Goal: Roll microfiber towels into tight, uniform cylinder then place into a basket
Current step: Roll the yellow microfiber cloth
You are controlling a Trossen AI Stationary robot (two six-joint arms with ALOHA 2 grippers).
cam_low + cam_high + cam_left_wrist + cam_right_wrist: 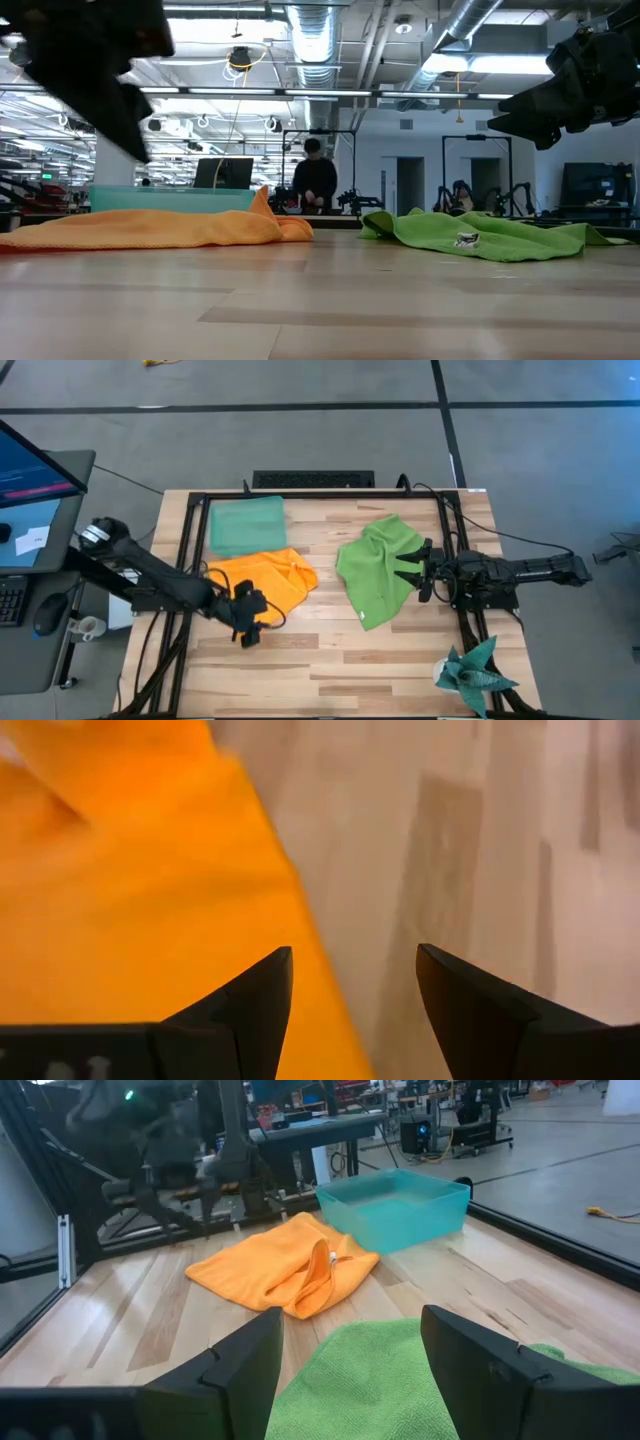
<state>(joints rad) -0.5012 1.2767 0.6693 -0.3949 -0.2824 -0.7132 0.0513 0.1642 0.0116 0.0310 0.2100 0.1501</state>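
The orange towel (pixel 265 575) lies crumpled and flat on the wooden table, left of centre. Behind it, at the far left, stands the teal basket (pixel 245 523). The lime green towel (pixel 380 570) lies rumpled right of centre. My left gripper (pixel 247 625) hangs open above the orange towel's near edge (pixel 300 920), tilted downward, one finger over the cloth and one over bare wood, clear of both. My right gripper (pixel 408 567) waits open and level above the green towel's right part (pixel 370 1380), facing the basket (pixel 395 1205).
A spiky teal star-shaped object (pixel 475 672) sits at the table's near right corner. Black frame rails (pixel 195 550) run along the left and right sides. Bare wood (pixel 340 660) stretches along the near edge. A person (pixel 315 180) stands far behind the table.
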